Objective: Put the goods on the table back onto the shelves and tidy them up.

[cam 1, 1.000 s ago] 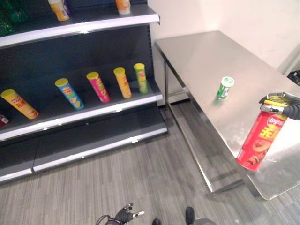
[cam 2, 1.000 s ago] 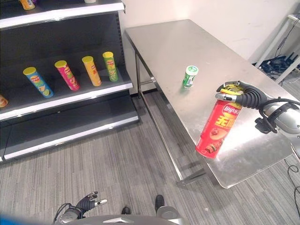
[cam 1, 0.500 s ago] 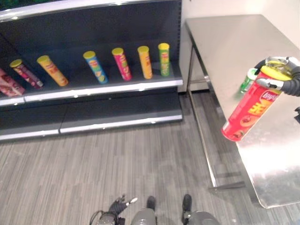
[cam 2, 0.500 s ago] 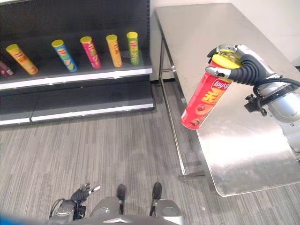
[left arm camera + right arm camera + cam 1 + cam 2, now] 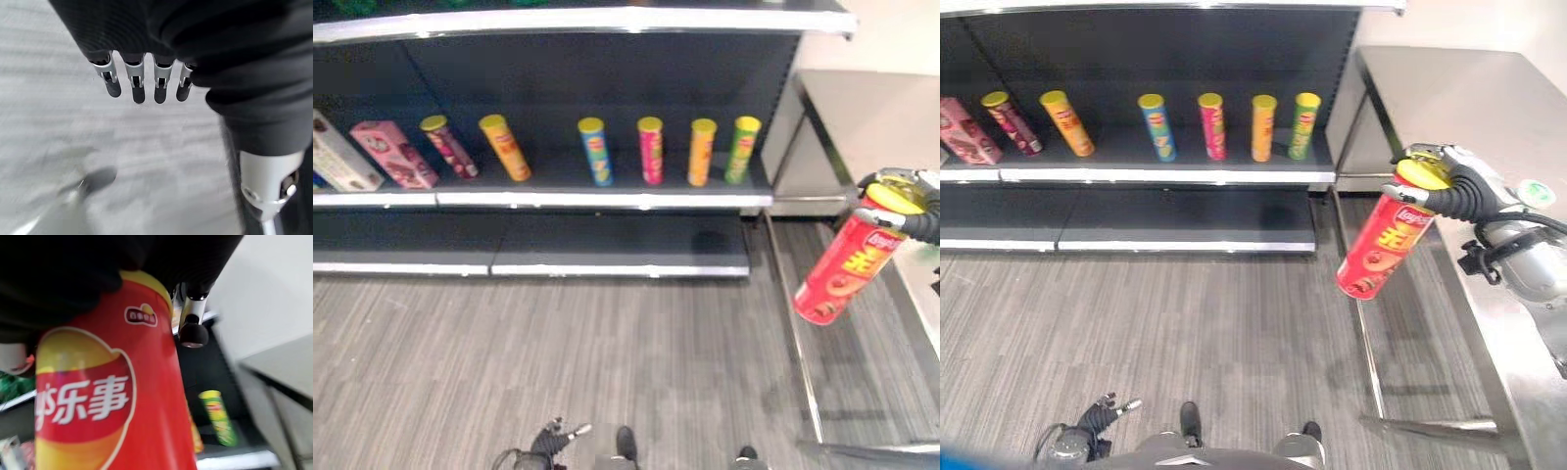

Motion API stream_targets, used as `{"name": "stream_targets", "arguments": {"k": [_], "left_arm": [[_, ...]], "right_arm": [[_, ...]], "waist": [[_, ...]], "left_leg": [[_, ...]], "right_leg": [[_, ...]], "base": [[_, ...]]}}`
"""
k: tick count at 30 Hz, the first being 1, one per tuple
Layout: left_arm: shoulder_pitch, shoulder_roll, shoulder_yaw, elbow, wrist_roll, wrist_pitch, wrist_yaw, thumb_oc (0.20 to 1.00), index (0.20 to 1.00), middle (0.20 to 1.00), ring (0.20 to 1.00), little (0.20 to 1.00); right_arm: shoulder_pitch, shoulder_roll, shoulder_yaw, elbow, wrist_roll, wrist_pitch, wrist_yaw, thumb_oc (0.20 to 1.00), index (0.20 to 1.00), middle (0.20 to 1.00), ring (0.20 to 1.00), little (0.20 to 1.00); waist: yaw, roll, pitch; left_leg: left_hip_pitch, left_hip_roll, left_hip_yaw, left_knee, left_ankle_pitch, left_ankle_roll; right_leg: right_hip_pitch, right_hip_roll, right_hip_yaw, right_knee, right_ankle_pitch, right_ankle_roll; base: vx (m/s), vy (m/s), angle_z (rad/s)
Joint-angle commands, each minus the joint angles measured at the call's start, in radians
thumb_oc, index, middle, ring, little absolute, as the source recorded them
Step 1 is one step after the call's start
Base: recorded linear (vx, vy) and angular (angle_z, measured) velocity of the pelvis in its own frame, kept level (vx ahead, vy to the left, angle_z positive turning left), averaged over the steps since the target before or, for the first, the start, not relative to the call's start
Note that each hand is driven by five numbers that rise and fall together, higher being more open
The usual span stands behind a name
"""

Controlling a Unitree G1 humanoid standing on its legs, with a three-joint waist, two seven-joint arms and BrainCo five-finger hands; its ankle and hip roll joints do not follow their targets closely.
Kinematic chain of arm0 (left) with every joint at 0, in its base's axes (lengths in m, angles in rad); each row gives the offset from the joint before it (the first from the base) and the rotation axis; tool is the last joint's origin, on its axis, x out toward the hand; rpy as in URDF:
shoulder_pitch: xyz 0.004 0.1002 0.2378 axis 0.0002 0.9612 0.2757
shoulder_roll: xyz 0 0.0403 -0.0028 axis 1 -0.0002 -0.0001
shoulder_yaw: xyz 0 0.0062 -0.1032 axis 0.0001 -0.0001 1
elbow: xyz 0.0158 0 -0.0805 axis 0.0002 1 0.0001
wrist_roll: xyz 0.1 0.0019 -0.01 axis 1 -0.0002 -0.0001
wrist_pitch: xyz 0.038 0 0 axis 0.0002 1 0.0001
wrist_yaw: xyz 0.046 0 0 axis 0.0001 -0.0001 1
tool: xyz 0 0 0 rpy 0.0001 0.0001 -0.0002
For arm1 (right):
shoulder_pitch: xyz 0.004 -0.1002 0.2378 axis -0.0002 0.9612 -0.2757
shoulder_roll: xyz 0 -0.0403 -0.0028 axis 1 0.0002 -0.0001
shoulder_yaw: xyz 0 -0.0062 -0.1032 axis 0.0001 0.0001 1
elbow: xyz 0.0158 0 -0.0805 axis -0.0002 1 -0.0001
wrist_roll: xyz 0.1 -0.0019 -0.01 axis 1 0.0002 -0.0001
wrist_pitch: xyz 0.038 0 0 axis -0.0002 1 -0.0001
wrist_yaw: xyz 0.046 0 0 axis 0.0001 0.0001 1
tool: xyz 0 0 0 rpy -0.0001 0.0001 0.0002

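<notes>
Red chip can (image 5: 1380, 249) with yellow lid, gripped at its top end by the right hand (image 5: 1449, 185), fingers curled round the can just below the lid. Can tilted, lid end up and toward the steel table (image 5: 1449, 88), base hanging lower over the grey striped floor (image 5: 1185, 333) beside the table's edge and leg frame. Seen close in the right wrist view as a red can wall (image 5: 107, 401), with 1 dark fingertip (image 5: 193, 334) beside it and the shelf behind.

Left hand (image 5: 142, 81) low by the floor, fingers straight and relaxed, holding nothing (also at the bottom edge of the head views (image 5: 551, 443)).

Dark shelf unit (image 5: 1165, 176) ahead, to the left of the table. On its middle shelf, 4 upright chip cans in a row near the table end: green (image 5: 1303, 124), orange (image 5: 1262, 126), pink (image 5: 1211, 125), blue (image 5: 1157, 126). Further left, well apart from these, a yellow-orange can (image 5: 1066, 122) and a dark red can (image 5: 1011, 122), both upright. A pink box (image 5: 393, 153) and a white box (image 5: 339, 153) at the left end.

Small green-and-white lidded item (image 5: 1534, 192) on the table, just past the right wrist, partly hidden.
</notes>
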Motion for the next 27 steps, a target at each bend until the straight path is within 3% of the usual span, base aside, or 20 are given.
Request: {"name": "stream_targets", "arguments": {"k": [1, 4, 6, 7, 9, 12, 14, 18, 23, 25, 26, 27], "left_arm": [[0.0, 0.047, -0.033, -0.045, 0.049, -0.013, 0.009, 1.0, 1.0, 1.0, 1.0, 1.0], [-0.002, 0.069, -0.044, -0.078, 0.06, -0.01, -0.01, 1.0, 1.0, 1.0, 1.0, 1.0], [-0.002, 0.071, -0.043, -0.082, 0.059, -0.011, -0.016, 1.0, 1.0, 1.0, 1.0, 1.0], [-0.003, 0.074, -0.048, -0.088, 0.061, -0.011, -0.022, 1.0, 1.0, 1.0, 1.0, 1.0], [-0.004, 0.068, -0.052, -0.092, 0.06, -0.009, -0.031, 1.0, 1.0, 1.0, 1.0, 1.0], [0.007, 0.054, -0.06, -0.123, 0.055, -0.005, -0.046, 1.0, 1.0, 1.0, 1.0, 1.0], [0.029, 0.045, -0.077, -0.185, 0.059, 0.003, -0.064, 1.0, 1.0, 1.0, 1.0, 1.0], [0.057, 0.044, -0.097, -0.267, 0.063, 0.01, -0.084, 1.0, 1.0, 1.0, 1.0, 1.0], [0.059, 0.034, -0.131, -0.305, 0.067, 0.022, -0.103, 1.0, 1.0, 1.0, 1.0, 1.0], [0.049, 0.035, -0.144, -0.32, 0.073, 0.031, -0.104, 1.0, 1.0, 1.0, 1.0, 1.0], [0.06, 0.017, -0.164, -0.23, 0.1, 0.005, -0.098, 1.0, 1.0, 1.0, 1.0, 1.0], [0.049, 0.006, -0.149, -0.157, 0.1, 0.003, -0.083, 1.0, 1.0, 1.0, 1.0, 1.0]], "right_arm": [[-0.078, -0.023, -0.002, 0.009, -0.043, -0.003, -0.06, 0.2, 0.2, 0.2, 0.2, 0.2], [-0.014, -0.021, -0.052, 0.006, -0.057, 0.001, -0.052, 0.2, 0.2, 0.2, 0.2, 0.2], [-0.017, -0.013, -0.051, 0.01, -0.057, -0.001, -0.056, 0.2, 0.2, 0.2, 0.2, 0.2], [-0.023, -0.002, -0.053, 0.014, -0.061, -0.001, -0.058, 0.2, 0.2, 0.2, 0.2, 0.2], [-0.028, 0.007, -0.049, 0.024, -0.065, -0.002, -0.057, 0.2, 0.2, 0.2, 0.2, 0.2], [-0.037, 0.019, -0.036, 0.043, -0.055, -0.001, -0.051, 0.2, 0.2, 0.2, 0.2, 0.2], [-0.055, 0.019, 0.002, 0.064, -0.051, 0.002, -0.045, 0.2, 0.2, 0.2, 0.2, 0.2], [-0.046, 0.01, 0.009, 0.089, -0.088, 0.013, -0.044, 0.2, 0.2, 0.2, 0.2, 0.2], [-0.033, 0.018, 0.008, 0.133, -0.139, 0.024, -0.065, 0.2, 0.2, 0.2, 0.2, 0.2], [-0.018, 0.026, 0.009, 0.144, -0.193, 0.038, -0.076, 0.2, 0.2, 0.2, 0.2, 0.2], [-0.018, 0.035, 0.019, 0.133, -0.235, 0.027, -0.085, 0.2, 0.2, 0.2, 0.2, 0.2], [-0.025, 0.026, 0.05, 0.137, -0.261, 0.023, -0.092, 0.2, 0.2, 0.2, 0.2, 0.2]], "waist": [[0.004, -0.014, -0.006], [-0.03, 0.007, 0.008], [-0.036, 0.018, 0.013], [-0.047, 0.034, 0.031], [-0.068, 0.037, 0.058], [-0.081, 0.023, 0.079], [-0.094, 0.014, 0.091], [-0.096, 0.004, 0.081], [-0.11, 0.018, 0.046], [-0.122, 0.026, 0.034], [-0.123, 0.035, 0.017], [-0.118, 0.047, 0.009]], "left_leg": [[-0.045, 0.033, -0.023, 0.019, -0.066, -0.028], [-0.021, -0.001, -0.073, -0.003, -0.071, -0.007], [-0.011, -0.004, -0.084, -0.008, -0.074, -0.003], [0.008, -0.009, -0.11, -0.016, -0.077, 0.004], [0.039, -0.029, -0.147, -0.016, -0.091, 0.012], [0.094, -0.075, -0.198, -0.02, -0.117, 0.023], [0.144, -0.105, -0.241, -0.014, -0.149, 0.026], [0.191, -0.133, -0.297, -0.022, -0.177, 0.035], [0.239, -0.11, -0.336, -0.027, -0.229, 0.033], [0.262, -0.082, -0.355, -0.004, -0.256, 0.014], [0.288, -0.04, -0.366, 0.028, -0.279, -0.022], [0.279, -0.009, -0.361, 0.093, -0.254, -0.059]], "right_leg": [[-0.025, -0.006, 0.094, 0.136, -0.022, 0.052], [-0.088, 0.102, 0.251, 0.206, -0.053, 0.027], [-0.114, 0.131, 0.273, 0.213, -0.071, 0.02], [-0.175, 0.187, 0.292, 0.189, -0.106, 0.009], [-0.228, 0.253, 0.321, 0.153, -0.103, 0.008], [-0.313, 0.325, 0.307, 0.049, -0.026, 0.02], [-0.347, 0.359, 0.213, -0.063, 0.028, 0.04], [-0.356, 0.364, 0.183, -0.083, 0.07, 0.031], [-0.322, 0.351, 0.148, -0.084, 0.095, -0.008], [-0.295, 0.347, 0.133, -0.073, 0.084, -0.017], [-0.254, 0.352, 0.114, -0.064, 0.048, -0.037], [-0.223, 0.369, 0.106, -0.062, 0.016, -0.048]], "base": [[0.1, 0.335, 0.31], [0.12, 0.224, 1.18], [0.12, 0.13, 0.4], [0.15, 0.104, 0.06], [0.2, 0.103, 0.17], [0.23, 0.053, 0.45], [0.35, 0.064, 0.56], [0.24, -0.003, 0.68], [0.22, -0.081, 0.84], [0.37, -0.206, 1.33], [0.47, -0.271, 1.3], [0.43, -0.249, 0.71]]}}
